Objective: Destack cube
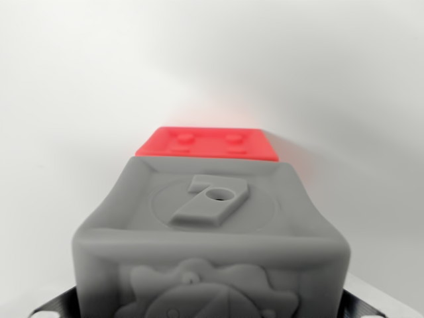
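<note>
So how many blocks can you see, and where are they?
2. A grey cube with a raised 7 on top fills the near middle. A red block shows just behind its far edge, looking lower. More could be hidden behind or under the grey one.

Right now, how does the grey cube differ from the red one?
The grey cube fills the foreground; the red cube peeks out behind it, only its top showing. The grey top bears a raised 7, the red top small raised bumps. Both look like moulded plastic blocks.
</note>
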Action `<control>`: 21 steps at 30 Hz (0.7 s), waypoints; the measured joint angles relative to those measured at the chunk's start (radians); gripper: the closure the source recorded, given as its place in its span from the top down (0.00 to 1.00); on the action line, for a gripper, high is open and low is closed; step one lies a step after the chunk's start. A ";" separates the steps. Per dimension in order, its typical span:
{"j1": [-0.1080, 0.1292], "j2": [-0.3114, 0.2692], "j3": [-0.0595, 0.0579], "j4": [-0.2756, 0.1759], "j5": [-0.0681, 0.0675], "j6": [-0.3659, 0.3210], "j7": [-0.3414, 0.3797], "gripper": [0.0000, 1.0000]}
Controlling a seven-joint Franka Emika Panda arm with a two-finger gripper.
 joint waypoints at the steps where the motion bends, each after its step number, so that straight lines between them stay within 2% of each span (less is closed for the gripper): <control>1: 0.000 -0.004 0.000 -0.001 0.000 -0.003 0.000 0.00; 21: -0.001 -0.118 0.003 -0.008 0.008 -0.108 -0.006 0.00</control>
